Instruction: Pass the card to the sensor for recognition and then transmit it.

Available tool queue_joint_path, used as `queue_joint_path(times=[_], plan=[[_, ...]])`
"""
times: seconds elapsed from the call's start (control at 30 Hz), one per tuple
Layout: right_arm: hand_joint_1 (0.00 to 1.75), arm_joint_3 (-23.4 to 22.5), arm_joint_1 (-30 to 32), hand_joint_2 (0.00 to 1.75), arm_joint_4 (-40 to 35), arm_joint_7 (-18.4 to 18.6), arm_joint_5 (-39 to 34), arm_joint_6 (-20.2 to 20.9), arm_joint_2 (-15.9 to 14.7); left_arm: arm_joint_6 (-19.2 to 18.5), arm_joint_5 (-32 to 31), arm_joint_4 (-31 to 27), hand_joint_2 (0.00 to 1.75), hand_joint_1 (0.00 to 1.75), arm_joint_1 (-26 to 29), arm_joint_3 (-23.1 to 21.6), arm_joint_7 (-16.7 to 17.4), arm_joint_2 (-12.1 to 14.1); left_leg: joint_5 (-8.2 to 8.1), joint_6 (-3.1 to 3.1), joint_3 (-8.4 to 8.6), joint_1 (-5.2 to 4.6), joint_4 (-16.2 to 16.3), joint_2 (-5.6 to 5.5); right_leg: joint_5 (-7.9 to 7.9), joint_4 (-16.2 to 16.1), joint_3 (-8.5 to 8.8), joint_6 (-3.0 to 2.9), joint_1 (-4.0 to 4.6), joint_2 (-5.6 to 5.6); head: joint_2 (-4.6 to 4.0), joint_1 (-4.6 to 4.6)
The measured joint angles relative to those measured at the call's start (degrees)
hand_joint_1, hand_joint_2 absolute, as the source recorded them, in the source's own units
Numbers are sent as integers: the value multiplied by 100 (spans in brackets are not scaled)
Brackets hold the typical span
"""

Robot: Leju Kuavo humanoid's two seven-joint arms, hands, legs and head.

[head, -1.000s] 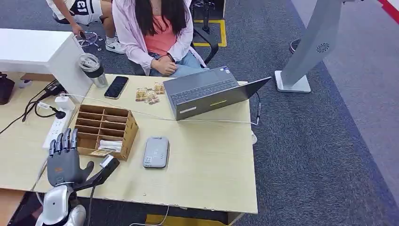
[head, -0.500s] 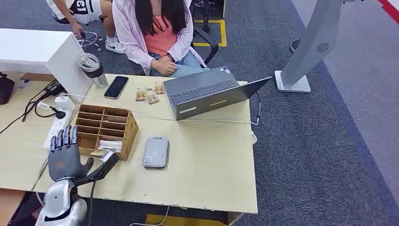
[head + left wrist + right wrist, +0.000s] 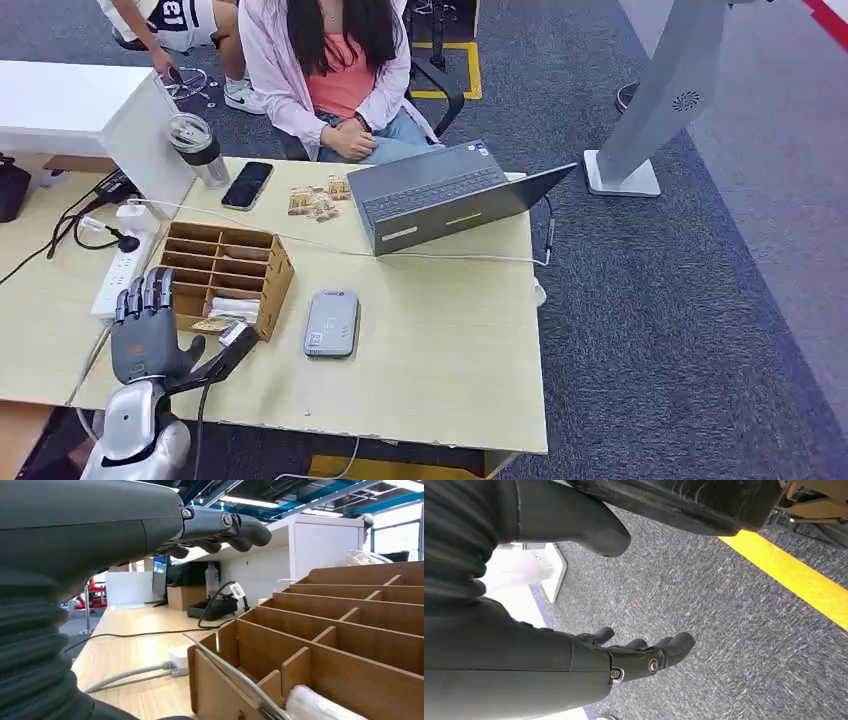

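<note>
left hand [image 3: 150,335] is raised at the near left corner of the wooden organizer [image 3: 222,276], fingers spread and straight, holding nothing; the wrist view confirms the extended fingers [image 3: 235,527] above the box's compartments. a card [image 3: 215,323] lies in the organizer's nearest compartment, just beside the thumb; contact cannot be judged. white folded material [image 3: 235,306] sits in the same near row. right hand [image 3: 644,657] hangs over grey carpet [image 3: 724,630] beside a yellow floor line [image 3: 794,577], fingers loosely apart and holding nothing. the grey card sensor [image 3: 332,322] lies flat on the table [image 3: 440,340], just right of the organizer; its label is too small to read. left of the organizer: a power strip [image 3: 120,268]; beyond it: a phone [image 3: 247,184], a tumbler [image 3: 198,148], snack packets [image 3: 318,200], an open laptop [image 3: 450,195]. a seated person [image 3: 335,70] is farthest back.
</note>
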Motion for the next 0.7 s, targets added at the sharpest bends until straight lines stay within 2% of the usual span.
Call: queue_joint_path(times=[0.7], plan=[[0,63,-4,175,0,-11,-83,-2,0,-17,-59,0,175,0,-43,-4,-105,-262,0,0,0,0,1,1,0,0,0,0,0,1,0,0]])
